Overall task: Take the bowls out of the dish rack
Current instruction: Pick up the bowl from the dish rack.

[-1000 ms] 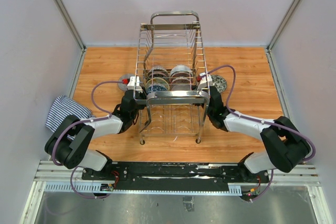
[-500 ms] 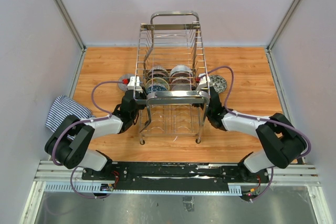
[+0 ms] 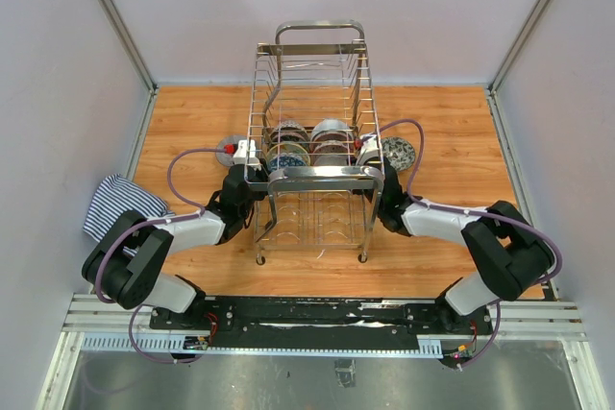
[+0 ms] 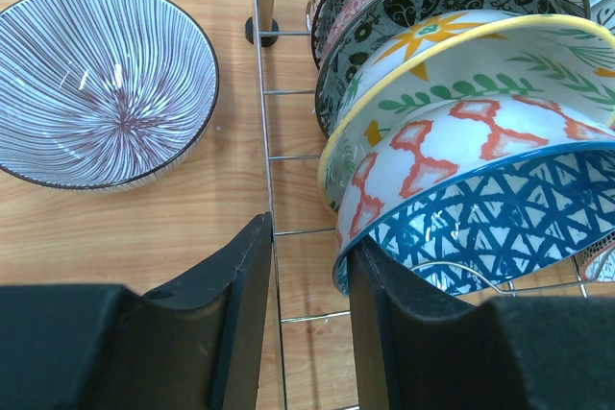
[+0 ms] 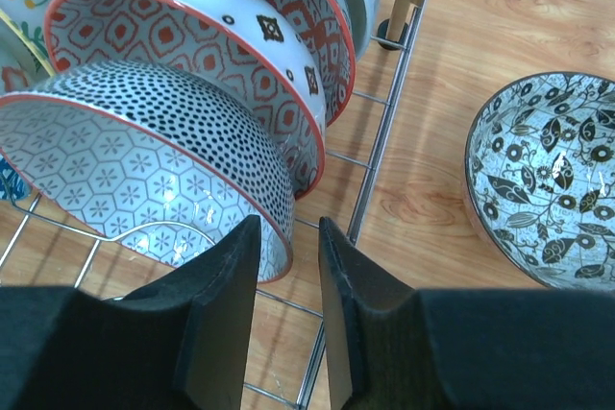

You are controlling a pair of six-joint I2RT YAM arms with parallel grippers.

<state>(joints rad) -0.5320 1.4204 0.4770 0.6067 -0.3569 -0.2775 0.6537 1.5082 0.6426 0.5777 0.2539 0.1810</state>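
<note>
Progress is early: you have two bowls out on the wooden table, a purple-striped bowl left and a black floral bowl right of the chrome wire dish rack. Both part-open grippers straddle rims of still-racked bowls: left gripper on the near blue triangle-patterned bowl, right gripper on the near black-dotted, red-rimmed bowl.

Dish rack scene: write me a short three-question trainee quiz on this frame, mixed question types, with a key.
1. True or false: the striped bowl on the table beside the left gripper sits outside the dish rack.
2. Which bowl rim lies between the right gripper's fingers? A) the dotted bowl with a red rim B) the floral black-and-white bowl C) none
3. Fill in: the striped cloth lies at the table's ___ edge in the top view.

Key: 1 true; 2 A; 3 left.
</note>
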